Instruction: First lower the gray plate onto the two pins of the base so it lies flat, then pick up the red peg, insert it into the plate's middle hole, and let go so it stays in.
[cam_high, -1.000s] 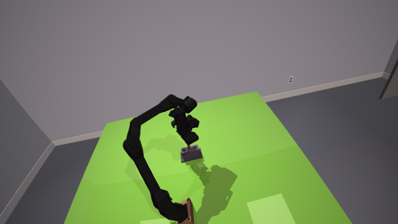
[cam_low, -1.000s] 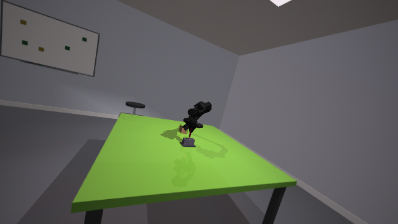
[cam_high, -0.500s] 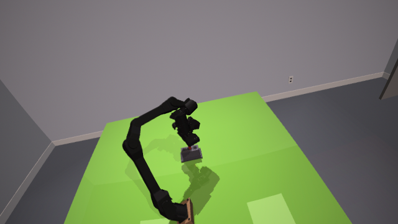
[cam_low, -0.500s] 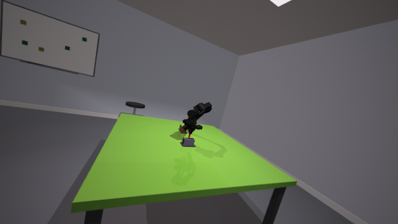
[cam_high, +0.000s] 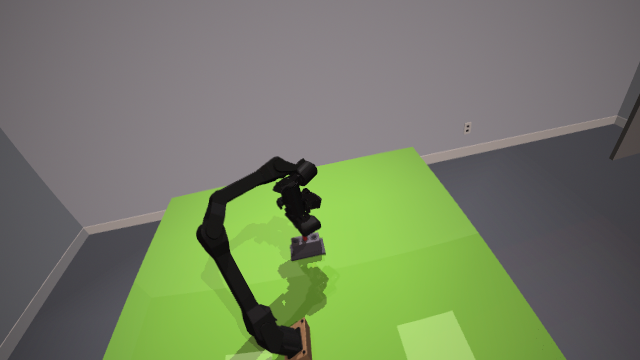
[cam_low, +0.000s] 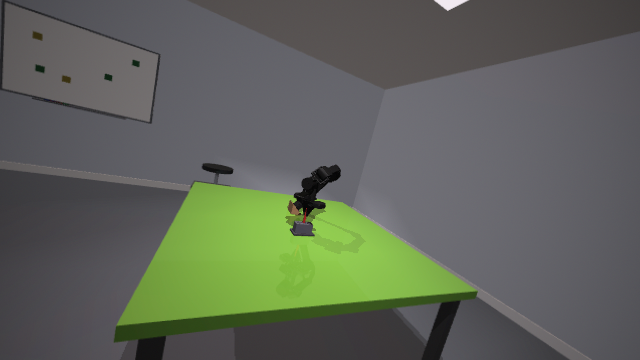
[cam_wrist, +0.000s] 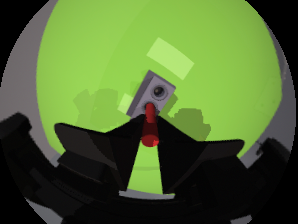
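Note:
The gray plate (cam_high: 300, 242) (cam_wrist: 150, 94) (cam_low: 303, 229) lies flat on top of the gray base (cam_high: 308, 254). A dark pin shows in its far hole in the wrist view. The gripper (cam_high: 305, 234) (cam_low: 306, 212) (cam_wrist: 150, 121) is shut on the red peg (cam_low: 305, 218) (cam_wrist: 150, 131) above the plate. The peg leans slightly in the exterior view, and its lower end is at the plate's near hole. How deep it sits cannot be told. The fingers hide the near end of the plate in the wrist view.
The base stands on the green table (cam_high: 380, 215) (cam_low: 225, 250) (cam_wrist: 225, 65). The arm's brown mount (cam_high: 306, 336) (cam_low: 293, 208) is on the same table. Arm shadows fall around the base. A stool (cam_low: 217, 168) stands beyond the table.

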